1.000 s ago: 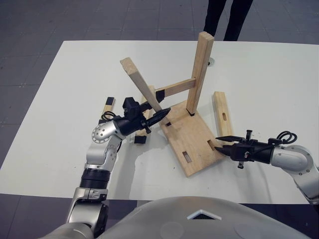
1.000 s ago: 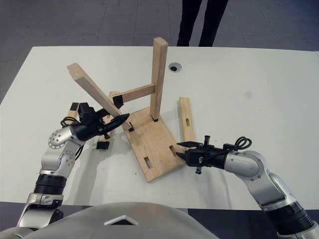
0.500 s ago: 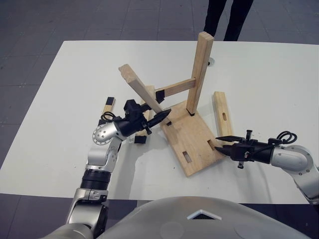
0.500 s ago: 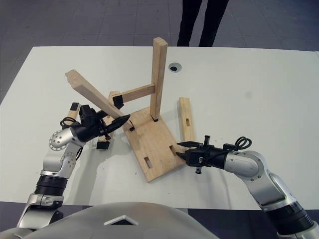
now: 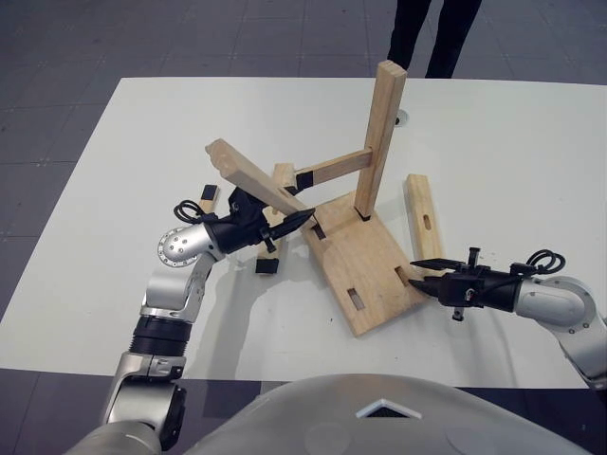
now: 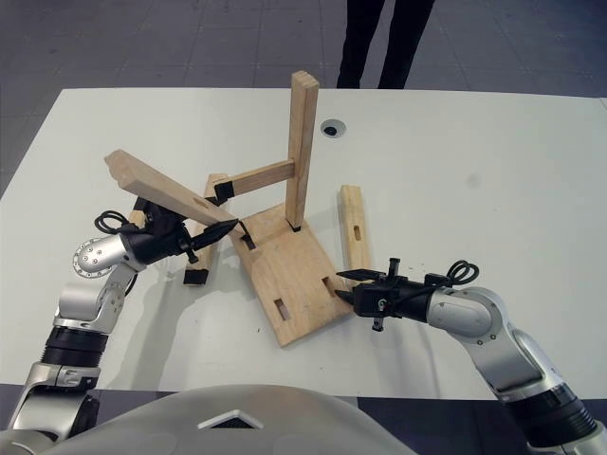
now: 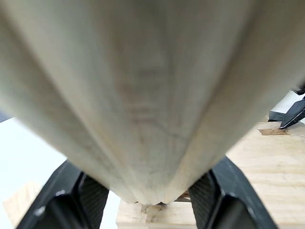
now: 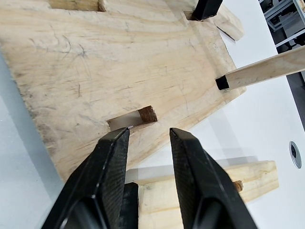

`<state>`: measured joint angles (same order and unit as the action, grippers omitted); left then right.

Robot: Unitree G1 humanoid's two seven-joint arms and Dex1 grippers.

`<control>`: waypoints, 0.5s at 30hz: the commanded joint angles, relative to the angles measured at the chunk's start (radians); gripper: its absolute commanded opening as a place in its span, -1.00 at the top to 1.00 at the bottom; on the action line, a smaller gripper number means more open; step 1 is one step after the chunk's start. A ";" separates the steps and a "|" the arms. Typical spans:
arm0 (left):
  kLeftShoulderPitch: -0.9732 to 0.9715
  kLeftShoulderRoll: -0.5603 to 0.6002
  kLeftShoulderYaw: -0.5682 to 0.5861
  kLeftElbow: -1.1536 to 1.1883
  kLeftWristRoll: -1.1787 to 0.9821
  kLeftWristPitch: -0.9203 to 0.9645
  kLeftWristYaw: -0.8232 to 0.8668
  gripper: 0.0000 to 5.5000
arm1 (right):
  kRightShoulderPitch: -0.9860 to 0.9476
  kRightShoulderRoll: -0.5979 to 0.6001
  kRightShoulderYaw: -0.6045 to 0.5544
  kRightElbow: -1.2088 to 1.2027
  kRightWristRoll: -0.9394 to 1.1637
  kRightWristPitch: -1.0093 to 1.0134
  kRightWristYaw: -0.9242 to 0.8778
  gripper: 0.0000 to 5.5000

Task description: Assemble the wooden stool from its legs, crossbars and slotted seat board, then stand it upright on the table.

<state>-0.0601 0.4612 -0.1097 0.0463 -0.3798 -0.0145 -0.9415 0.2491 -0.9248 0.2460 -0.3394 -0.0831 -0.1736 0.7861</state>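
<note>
**One leg stands in the board, a second leans in our left gripper**

We see the seat board [image 5: 365, 270] lying flat on the white table [image 5: 512, 152]. Its long axis runs from far to near, with the near end swung a little toward our right. Open slots show in its near half.

One leg [image 5: 381, 142] stands close to vertical at the board's far right corner. From about halfway up it, a crossbar [image 5: 334, 167] reaches toward our left, roughly level, and ends in a black tip held in the air.

Our left gripper [image 5: 300, 219] is clamped on a second leg [image 5: 242, 172]. In the left wrist view the black fingers [image 7: 90, 198] press on either side of the wood. This leg leans, with its low end at the board's far left corner and its high end up and away to our left. We cannot tell whether the low end sits in a slot.

Our right gripper [image 5: 415, 274] lies low at the board's near right edge. Its fingers [image 8: 112, 162] are apart, with the tips beside a slot. We cannot tell whether they touch the wood.

A third leg [image 5: 424, 223] lies flat just to the right of the board, its long axis far to near and a slot facing up. Near our left gripper, a further wooden piece [image 5: 284, 176] and a short piece, each with a black end [image 5: 206, 198], rest on the table.
</note>
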 commanded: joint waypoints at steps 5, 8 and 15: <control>0.042 0.019 0.035 -0.117 -0.096 0.213 0.032 0.25 | 0.091 -0.047 0.061 0.163 -0.121 0.143 0.038 0.43; 0.040 0.021 0.041 -0.170 -0.094 0.266 0.066 0.25 | 0.092 -0.047 0.061 0.163 -0.121 0.142 0.037 0.43; 0.031 0.039 0.006 -0.169 0.016 0.298 0.120 0.25 | 0.097 -0.049 0.059 0.160 -0.118 0.143 0.034 0.43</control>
<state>-0.0252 0.4640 -0.0817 -0.1368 -0.4429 0.2589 -0.8571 0.2499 -0.9247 0.2463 -0.3387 -0.0831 -0.1736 0.7795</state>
